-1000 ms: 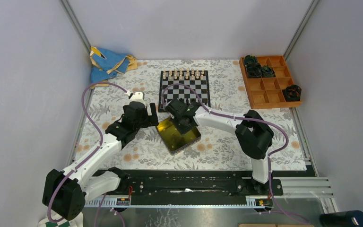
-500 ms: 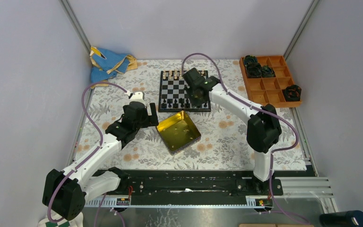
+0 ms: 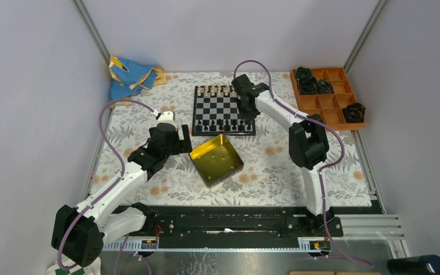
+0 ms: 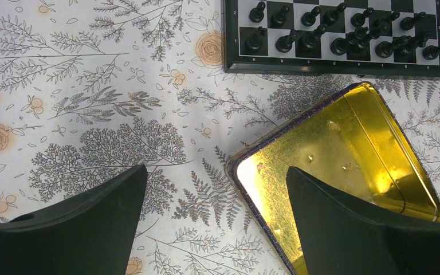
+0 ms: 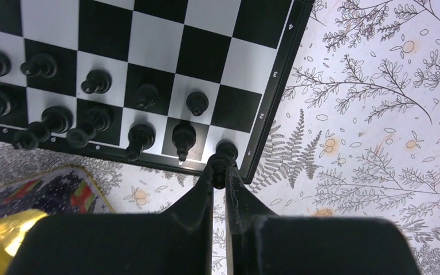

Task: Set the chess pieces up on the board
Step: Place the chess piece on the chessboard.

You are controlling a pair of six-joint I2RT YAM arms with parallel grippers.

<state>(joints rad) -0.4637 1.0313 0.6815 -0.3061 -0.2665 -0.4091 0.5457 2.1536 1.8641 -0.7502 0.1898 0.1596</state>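
The board [image 3: 223, 106] lies at mid-table, with cream chess pieces [image 3: 220, 90] along its far row and black chess pieces [image 3: 220, 123] in its two near rows. My right gripper [image 5: 220, 172] is shut on a black chess piece [image 5: 225, 153] over the board's [image 5: 154, 43] near right corner square. I cannot tell whether the piece touches the square. In the top view my right gripper [image 3: 246, 112] hangs over the board's right side. My left gripper [image 4: 216, 172] stands open and empty above the floral sheet, at the left corner of the yellow tin [image 4: 344, 149].
The open yellow tin [image 3: 216, 159] lies just in front of the board. An orange compartment tray [image 3: 327, 97] with dark round lumps sits at the back right. A blue cloth [image 3: 132, 74] is bunched at the back left. A floral sheet covers the table.
My right arm has swung from over the yellow tin back to the board's right side, its jaws staying shut. The left arm has not moved.
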